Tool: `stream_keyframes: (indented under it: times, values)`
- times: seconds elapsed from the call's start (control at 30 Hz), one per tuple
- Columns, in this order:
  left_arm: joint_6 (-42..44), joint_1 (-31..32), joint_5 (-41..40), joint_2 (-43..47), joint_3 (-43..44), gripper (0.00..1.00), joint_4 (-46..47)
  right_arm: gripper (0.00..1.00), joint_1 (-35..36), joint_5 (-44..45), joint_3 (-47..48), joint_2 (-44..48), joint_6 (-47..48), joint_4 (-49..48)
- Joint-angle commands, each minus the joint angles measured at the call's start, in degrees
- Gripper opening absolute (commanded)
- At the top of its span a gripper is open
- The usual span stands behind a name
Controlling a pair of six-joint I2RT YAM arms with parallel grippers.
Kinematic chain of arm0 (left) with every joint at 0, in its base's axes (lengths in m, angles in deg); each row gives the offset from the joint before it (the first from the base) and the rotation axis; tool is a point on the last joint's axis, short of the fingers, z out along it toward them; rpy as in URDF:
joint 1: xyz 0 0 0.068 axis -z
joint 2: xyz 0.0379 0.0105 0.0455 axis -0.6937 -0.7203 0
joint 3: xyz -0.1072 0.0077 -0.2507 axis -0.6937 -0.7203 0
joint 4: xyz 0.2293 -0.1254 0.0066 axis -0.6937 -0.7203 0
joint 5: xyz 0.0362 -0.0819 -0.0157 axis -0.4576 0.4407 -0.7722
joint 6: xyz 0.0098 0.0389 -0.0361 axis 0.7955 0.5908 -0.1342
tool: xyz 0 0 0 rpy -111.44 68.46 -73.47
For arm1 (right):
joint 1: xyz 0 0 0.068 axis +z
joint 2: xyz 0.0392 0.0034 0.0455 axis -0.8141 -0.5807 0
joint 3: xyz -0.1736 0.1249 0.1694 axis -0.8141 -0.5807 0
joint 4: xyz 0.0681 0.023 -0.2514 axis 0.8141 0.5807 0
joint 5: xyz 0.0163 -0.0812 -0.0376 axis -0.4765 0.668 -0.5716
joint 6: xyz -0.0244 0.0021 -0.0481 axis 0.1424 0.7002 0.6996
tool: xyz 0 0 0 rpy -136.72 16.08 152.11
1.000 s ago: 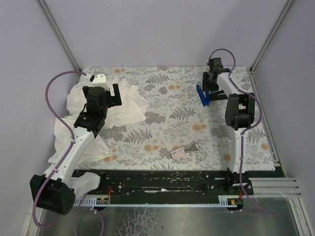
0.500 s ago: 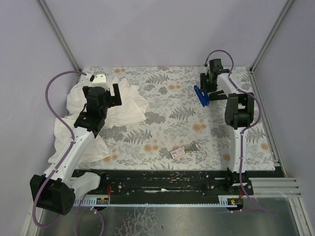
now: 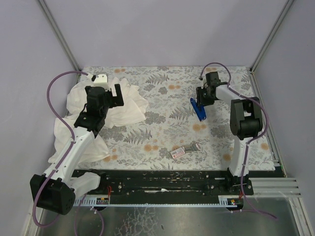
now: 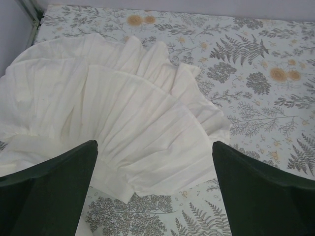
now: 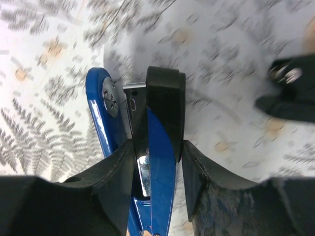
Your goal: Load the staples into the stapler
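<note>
Stapler (image 3: 198,109): clamped between right gripper (image 5: 157,147) jaws, low, just right of centre, presumably for carrying toward staples.
Staples (image 3: 184,151): found lying on table (image 3: 162,123), front centre.
Left gripper (image 4: 155,152): jaws spread, nothing held, over cloth (image 4: 123,123).

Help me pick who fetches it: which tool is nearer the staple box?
Right. The right tool, gripping the stapler, is farther back than the box, slightly right; the left tool is over the cloth, far left.
</note>
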Motion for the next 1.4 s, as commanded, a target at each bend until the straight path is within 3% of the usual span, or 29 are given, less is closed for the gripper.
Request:
stream_keyframes:
  times: [0.0,0.1,0.27,0.5,0.83,1.23,1.37]
  values:
    - [-2.1,0.3,4.1,-0.2,0.3,0.98,3.2,0.31,5.1,3.5,-8.5,6.0,-3.0,-0.1]
    - [-5.7,1.3,7.1,0.1,1.5,0.96,2.8,0.29,7.1,4.0,-13.7,10.8,-5.7,-3.2]
    - [-18.5,4.3,17.4,-0.9,1.4,0.92,5.4,0.24,10.0,4.2,-21.3,18.1,-6.7,-9.4]
    - [-34.5,10.5,27.1,-3.8,-5.0,0.86,17.1,0.19,11.2,0.8,-29.7,27.5,-6.0,-20.0]
    - [-44.0,13.6,39.4,-14.7,-6.7,0.80,29.5,0.16,15.5,-6.2,-38.7,36.3,-5.7,-34.2]
    - [-54.2,17.5,39.2,-28.4,0.9,0.81,32.3,0.14,20.4,-1.1,-42.1,37.7,-3.2,-42.6]
    - [-57.1,18.0,37.5,-31.4,2.5,0.72,31.3,0.14,23.1,5.2,-43.0,38.4,-1.6,-43.9]
